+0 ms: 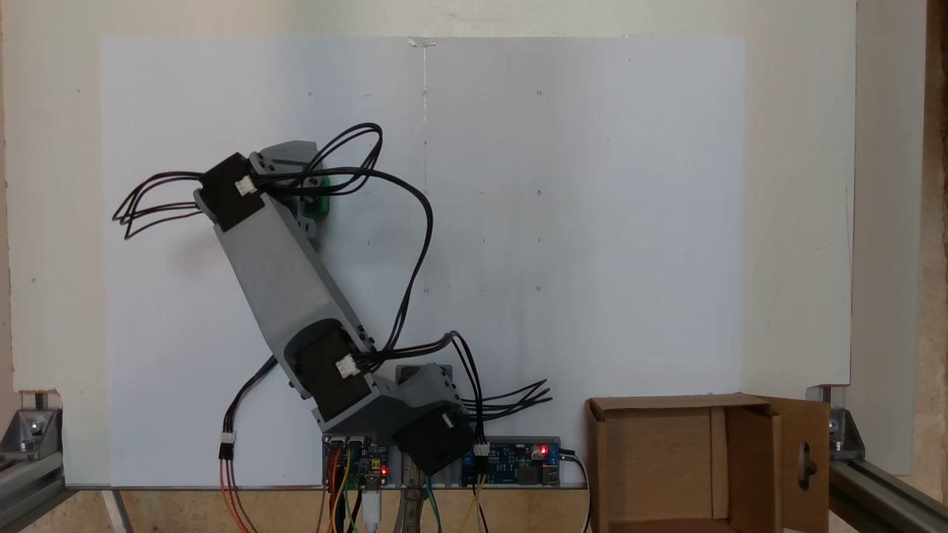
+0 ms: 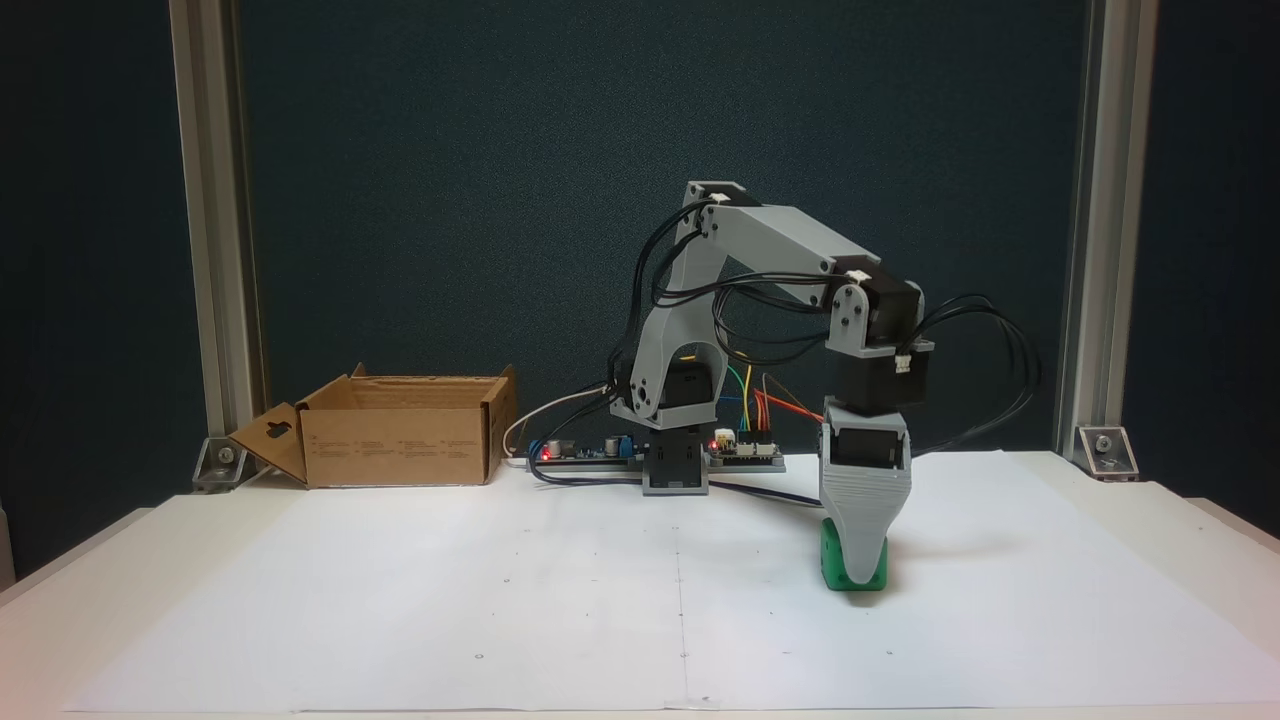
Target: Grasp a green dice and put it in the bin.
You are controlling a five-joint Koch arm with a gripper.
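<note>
White paper (image 2: 500,600) covers the counter (image 2: 1180,520), the bin (image 2: 400,445) sits open at its back left corner, and the gripper (image 2: 856,560) stands over the green dice (image 2: 838,572) toward the right, jaws' state untellable.

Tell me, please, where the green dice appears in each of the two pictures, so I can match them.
Fixed view from above: the green dice sits upper left of centre on the white sheet, mostly hidden under the arm's wrist.
Fixed view from the front: the green dice rests on the sheet, right of centre, with a grey gripper finger in front of it.
Shared landmark: the cardboard bin, lower right from above, left from the front.
</note>
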